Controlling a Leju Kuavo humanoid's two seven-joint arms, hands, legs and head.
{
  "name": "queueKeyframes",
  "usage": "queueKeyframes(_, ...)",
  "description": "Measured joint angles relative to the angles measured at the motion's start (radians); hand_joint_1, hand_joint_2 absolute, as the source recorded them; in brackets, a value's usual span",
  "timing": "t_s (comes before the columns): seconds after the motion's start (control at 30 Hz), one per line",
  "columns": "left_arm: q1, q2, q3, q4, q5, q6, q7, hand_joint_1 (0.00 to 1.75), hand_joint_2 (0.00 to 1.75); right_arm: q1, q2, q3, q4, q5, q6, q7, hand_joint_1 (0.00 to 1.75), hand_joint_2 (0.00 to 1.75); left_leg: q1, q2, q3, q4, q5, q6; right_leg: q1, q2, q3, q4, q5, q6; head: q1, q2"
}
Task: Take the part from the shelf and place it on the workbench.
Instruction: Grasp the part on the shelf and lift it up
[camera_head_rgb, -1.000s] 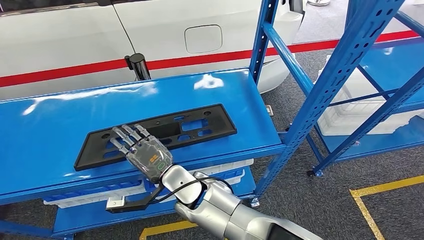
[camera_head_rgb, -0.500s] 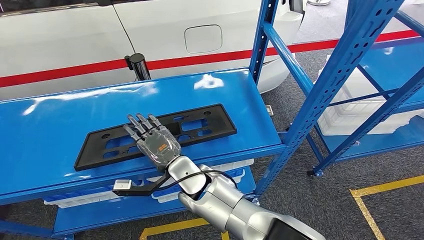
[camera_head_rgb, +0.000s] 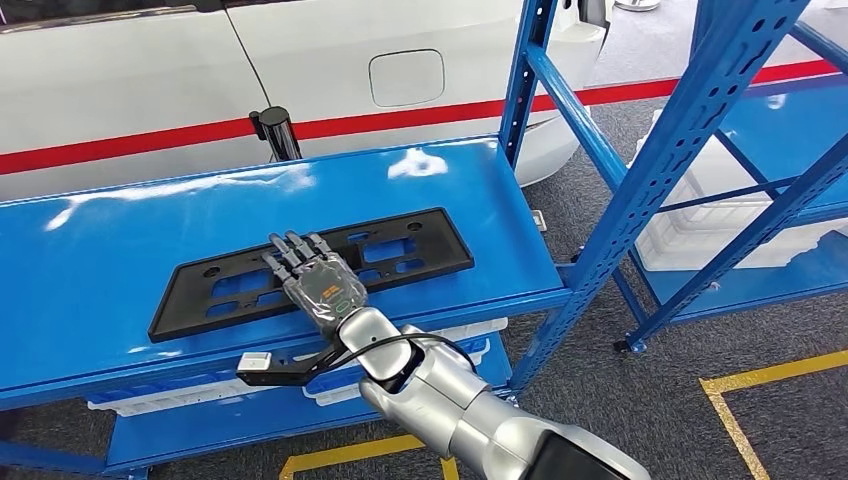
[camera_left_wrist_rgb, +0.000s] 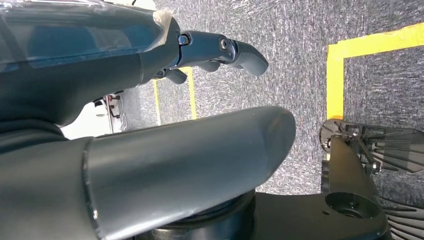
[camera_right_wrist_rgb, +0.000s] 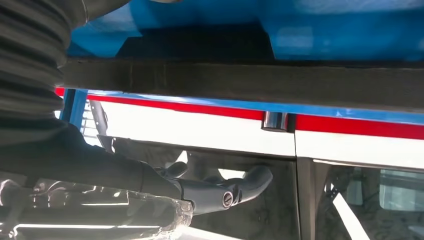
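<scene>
Under my right hand (camera_head_rgb: 322, 287) lies the black plate (camera_head_rgb: 400, 252), flat on the blue shelf (camera_head_rgb: 90, 270). My fingers (camera_head_rgb: 290, 250) are stretched out, slightly apart and holding nothing, their tips at its far long edge; whether they touch it I cannot tell. I judge it light, stiff moulded plastic, smooth enough to slip, long enough to tip if held off-centre. I would grip the near long edge beneath my palm. My left hand (camera_left_wrist_rgb: 150, 115) hangs empty, fingers nearly straight.
</scene>
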Motion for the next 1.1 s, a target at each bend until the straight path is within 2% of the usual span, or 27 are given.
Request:
queueKeyframes(0.53, -0.007, -0.005, -0.002, 0.000, -0.002, 0.005, 0.000, 0.00, 0.00, -0.035, 0.006, -0.035, 0.058, -0.023, 0.035, 0.033, 0.00, 1.75, 0.000, 0.000, 0.001, 0.000, 0.000, 0.000, 0.000, 0.000, 0.001, 0.000, 0.000, 0.000, 0.000, 0.000)
queueKeyframes(0.57, -0.007, -0.005, -0.002, 0.000, -0.003, 0.004, 0.000, 0.00, 0.00, -0.038, 0.005, -0.038, 0.061, -0.027, 0.038, 0.037, 0.04, 1.75, 0.000, 0.000, 0.002, 0.000, 0.000, 0.000, 0.000, 0.000, 0.002, 0.000, 0.000, 0.000, 0.000, 0.000)
queueKeyframes(0.63, -0.008, -0.006, -0.004, 0.000, -0.005, 0.003, 0.000, 0.00, 0.00, -0.045, 0.002, -0.046, 0.068, -0.032, 0.045, 0.042, 0.38, 1.75, 0.000, 0.000, 0.002, 0.000, 0.000, 0.000, 0.000, 0.000, 0.002, 0.000, 0.000, 0.000, 0.000, 0.000)
queueKeyframes(0.7, -0.008, -0.008, -0.007, 0.000, -0.007, 0.003, 0.000, 0.00, 0.00, -0.049, -0.003, -0.053, 0.075, -0.034, 0.048, 0.044, 0.99, 1.75, 0.000, 0.000, 0.003, 0.000, 0.000, 0.000, 0.000, 0.000, 0.003, 0.000, 0.000, 0.000, 0.000, 0.000)
queueKeyframes(0.77, -0.009, -0.010, -0.009, 0.000, -0.007, 0.003, 0.000, 0.00, 0.00, -0.050, -0.008, -0.058, 0.082, -0.035, 0.049, 0.045, 1.35, 1.75, 0.000, 0.000, 0.003, 0.000, 0.000, 0.000, 0.000, 0.000, 0.003, 0.000, 0.000, 0.000, 0.000, 0.000)
queueKeyframes(0.87, -0.009, -0.013, -0.010, 0.000, -0.008, 0.003, 0.000, 0.00, 0.00, -0.050, -0.014, -0.062, 0.091, -0.041, 0.050, 0.045, 1.51, 1.75, 0.000, 0.000, 0.003, 0.000, 0.000, 0.000, 0.000, 0.000, 0.003, 0.000, 0.000, 0.000, 0.000, 0.000)
queueKeyframes(1.1, -0.012, -0.017, -0.012, 0.000, -0.009, 0.003, 0.000, 0.00, 0.00, -0.052, -0.020, -0.068, 0.102, -0.041, 0.058, 0.052, 1.53, 1.75, 0.000, 0.000, 0.003, 0.000, 0.000, 0.000, 0.000, 0.000, 0.003, 0.000, 0.000, 0.000, 0.000, 0.000)
